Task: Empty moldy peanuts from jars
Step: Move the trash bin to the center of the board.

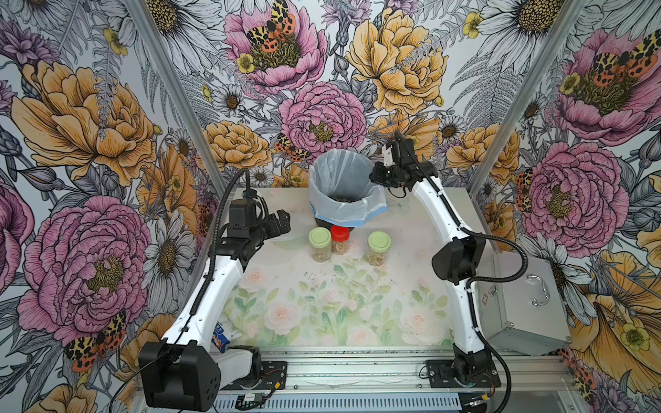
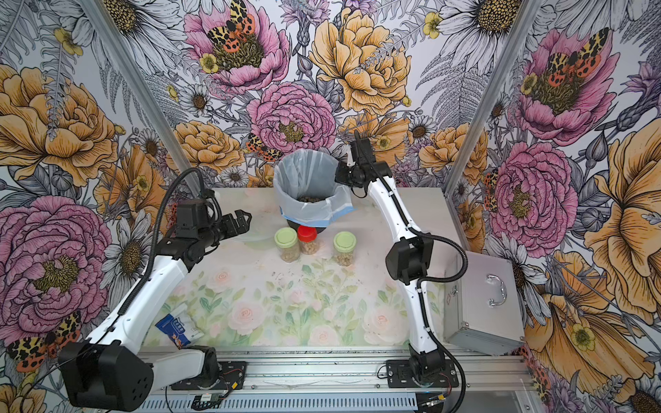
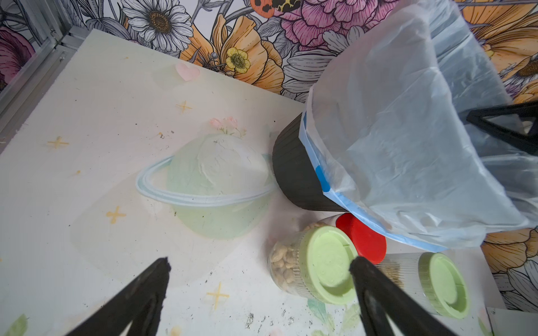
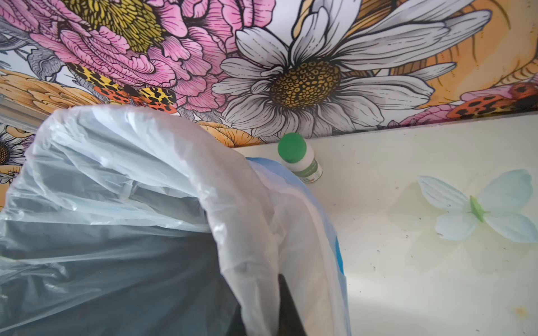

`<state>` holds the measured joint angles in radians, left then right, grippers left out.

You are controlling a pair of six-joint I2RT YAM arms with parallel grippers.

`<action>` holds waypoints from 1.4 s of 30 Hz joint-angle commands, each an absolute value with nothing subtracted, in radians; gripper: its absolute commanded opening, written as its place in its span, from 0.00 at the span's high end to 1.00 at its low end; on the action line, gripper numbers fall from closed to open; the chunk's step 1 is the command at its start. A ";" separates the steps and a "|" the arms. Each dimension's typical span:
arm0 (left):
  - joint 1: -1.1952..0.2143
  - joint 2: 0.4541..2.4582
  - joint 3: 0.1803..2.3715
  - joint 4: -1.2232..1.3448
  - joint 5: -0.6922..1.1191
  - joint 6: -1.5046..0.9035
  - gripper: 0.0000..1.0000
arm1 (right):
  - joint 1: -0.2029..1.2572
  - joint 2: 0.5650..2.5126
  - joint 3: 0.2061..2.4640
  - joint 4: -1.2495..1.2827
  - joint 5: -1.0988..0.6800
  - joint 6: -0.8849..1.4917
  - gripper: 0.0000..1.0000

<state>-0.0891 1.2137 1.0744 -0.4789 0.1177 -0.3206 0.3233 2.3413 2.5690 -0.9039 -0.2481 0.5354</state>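
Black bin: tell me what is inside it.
A pale plastic liner and, at the bottom, a brownish heap, too small to identify. The liner's front fold hides the rest.

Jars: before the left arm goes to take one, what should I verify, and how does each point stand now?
1. Left tool open: ok.
2. Three jars upright, nothing between them and the left tool: ok.
3. Lids off: not ok, all three are on.
4. Peanuts inside the jars: ok.
5. Bin open on top, liner in place: ok.
6. Right tool shut, at the bin rim; clear of the liner: cannot tell.
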 commanded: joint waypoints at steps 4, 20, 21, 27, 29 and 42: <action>-0.076 1.176 1.071 -0.479 0.124 -0.357 0.01 | 0.371 2.349 2.635 -0.783 -0.339 0.504 0.87; -0.067 1.149 1.077 -0.477 0.103 -0.380 0.01 | 0.422 2.373 2.641 -0.711 -0.368 0.480 0.77; -0.066 1.148 1.076 -0.479 0.103 -0.380 0.01 | 0.423 2.375 2.642 -0.710 -0.365 0.482 0.75; -0.055 1.144 1.090 -0.478 0.104 -0.384 0.01 | 0.434 2.379 2.641 -0.687 -0.381 0.471 0.63; -0.052 1.154 1.101 -0.477 0.109 -0.385 0.01 | 0.437 2.376 2.640 -0.686 -0.375 0.466 0.54; -0.057 1.305 1.288 -0.518 0.245 -0.432 0.01 | 0.427 2.321 2.578 -0.689 -0.277 0.405 0.00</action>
